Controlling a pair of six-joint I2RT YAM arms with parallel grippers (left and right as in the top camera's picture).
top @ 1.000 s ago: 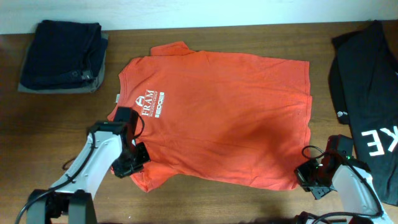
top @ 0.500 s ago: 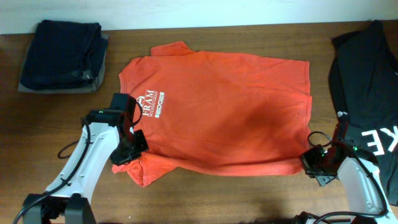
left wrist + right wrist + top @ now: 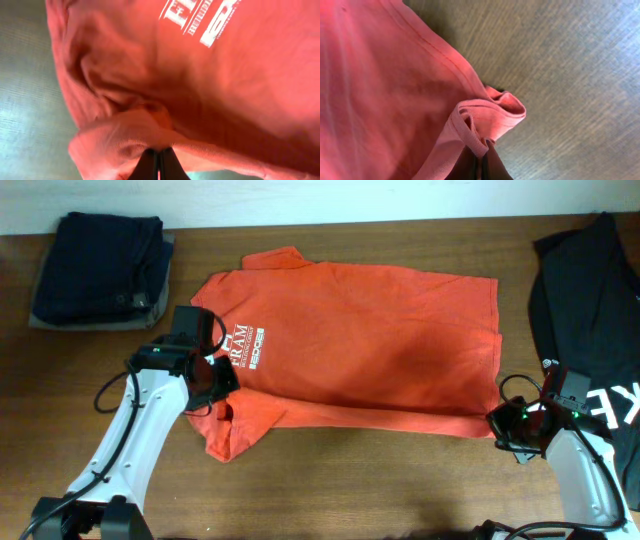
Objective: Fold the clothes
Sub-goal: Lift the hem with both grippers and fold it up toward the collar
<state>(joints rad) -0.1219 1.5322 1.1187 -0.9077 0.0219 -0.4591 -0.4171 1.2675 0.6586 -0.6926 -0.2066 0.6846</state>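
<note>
- We are working on a brown wooden table (image 3: 350, 490), and the red-orange T-shirt (image 3: 370, 340) is lying across its middle, spread out with the printed side up.
- The T-shirt is lying sideways, with its collar end toward our left arm and its hem end toward our right arm. Its white block lettering (image 3: 243, 345) is showing near the collar end.
- A black T-shirt (image 3: 585, 300) with large white letters is lying just past the hem end of the red-orange T-shirt, apart from it.
- A stack of dark navy folded garments (image 3: 100, 265) over a grey one is sitting beyond the collar end of the T-shirt, well apart from it.
- One short sleeve (image 3: 228, 438) is sticking out from the T-shirt's near edge, just beside our left arm.
- Our left gripper (image 3: 158, 159) is pinching a bunched fold of the T-shirt's fabric below the lettering, its jaws pressed together on the cloth.
- Our right gripper (image 3: 481, 161) is gripping the stitched hem at the T-shirt's near corner, its jaws clamped on that curled edge.
</note>
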